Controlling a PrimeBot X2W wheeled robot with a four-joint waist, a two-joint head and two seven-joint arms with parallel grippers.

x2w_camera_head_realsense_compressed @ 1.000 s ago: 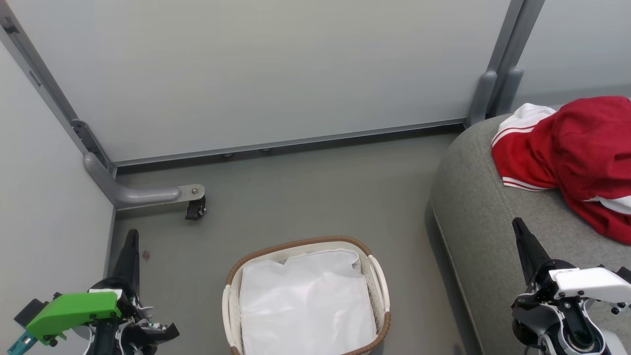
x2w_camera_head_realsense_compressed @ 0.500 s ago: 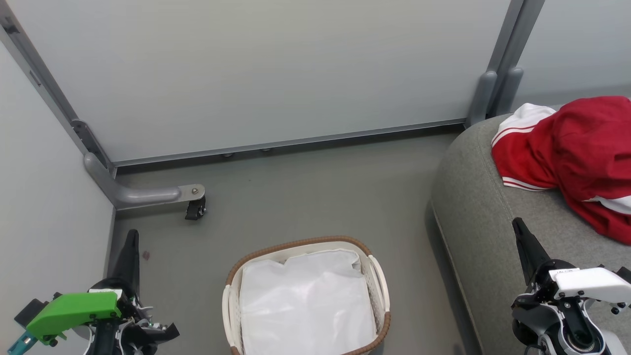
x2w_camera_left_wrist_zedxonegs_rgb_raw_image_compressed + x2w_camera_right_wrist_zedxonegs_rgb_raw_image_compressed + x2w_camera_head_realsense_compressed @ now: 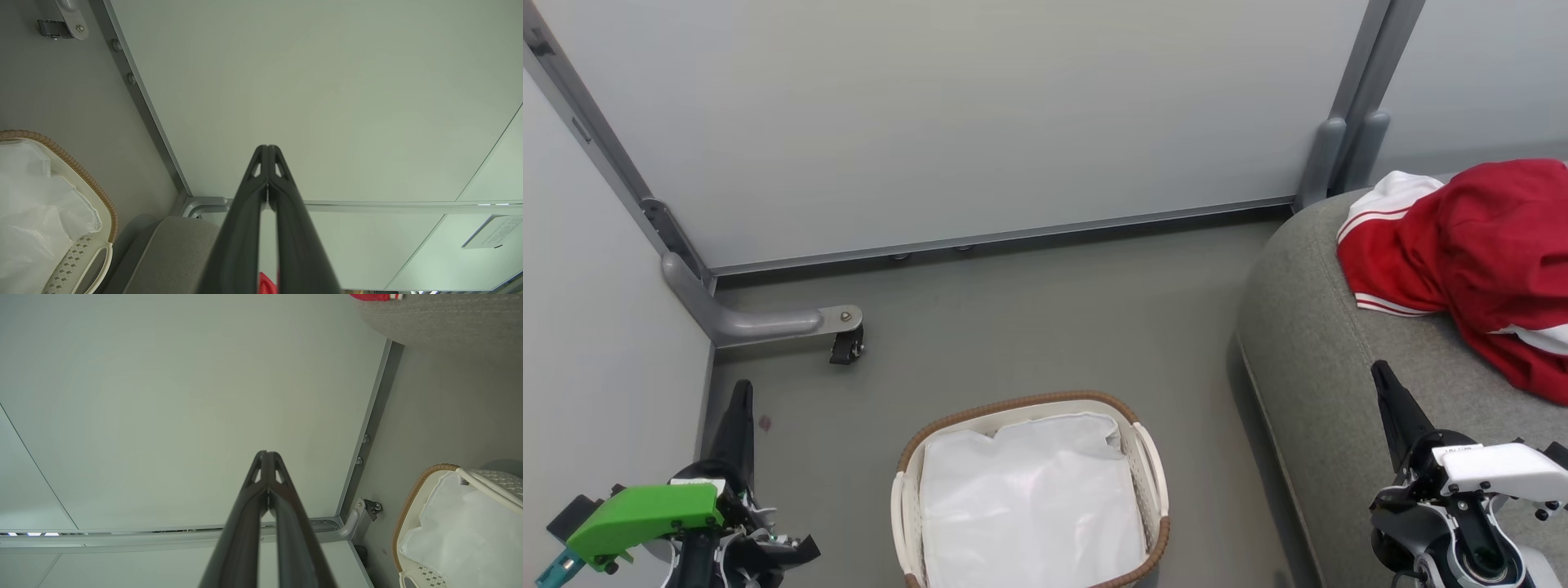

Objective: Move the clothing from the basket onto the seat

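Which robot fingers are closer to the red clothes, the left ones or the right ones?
Right. The right fingers are over the seat, just short of the clothes. The left fingers are far off, beyond the basket, by the wall.

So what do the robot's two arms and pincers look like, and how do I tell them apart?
Each pincer has two long, dark, tapering fingers with small triangular cut-outs near the tips. The left pincer has a bright green cover behind it; the right pincer has a white cover with black screws.
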